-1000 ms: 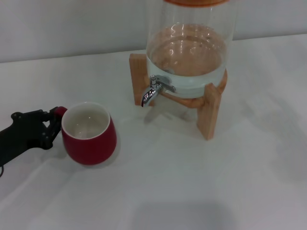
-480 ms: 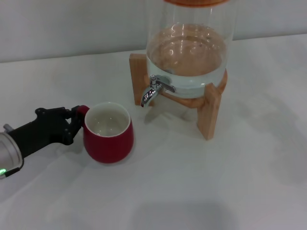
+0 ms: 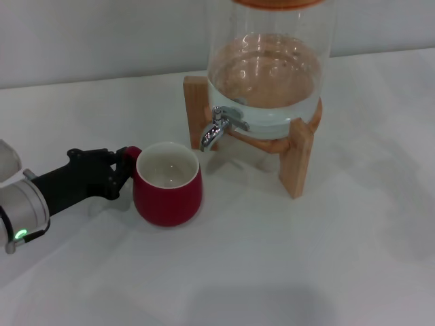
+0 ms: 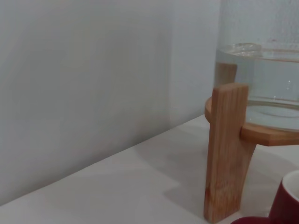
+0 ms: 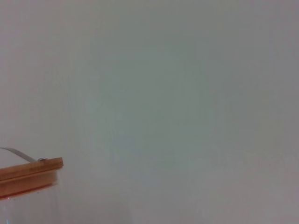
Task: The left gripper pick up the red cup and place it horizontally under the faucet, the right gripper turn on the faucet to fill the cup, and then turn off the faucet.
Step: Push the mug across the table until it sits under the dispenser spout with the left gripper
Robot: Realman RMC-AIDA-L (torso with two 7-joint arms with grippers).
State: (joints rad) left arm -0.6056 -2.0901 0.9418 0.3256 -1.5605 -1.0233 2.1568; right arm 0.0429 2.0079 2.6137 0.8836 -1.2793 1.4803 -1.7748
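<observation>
We count one red cup (image 3: 167, 185), upright and empty, toward the desk's (image 3: 285, 265) left edge. Our left gripper (image 3: 121, 170) reaches in low from that edge, clenched on the cup's handle. Beyond, one faucet (image 3: 217, 128) juts from one glass dispenser (image 3: 270, 64) holding water on its wooden stand (image 3: 297, 155).

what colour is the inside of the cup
Cream-white inside the red cup, seen best in the head view.

A plain white table (image 3: 285, 272) carries everything. The red cup (image 3: 168, 193) stands upright on it. A wooden stand (image 3: 298, 159) holding a glass water jar (image 3: 268, 68) rests just beside the cup.
</observation>
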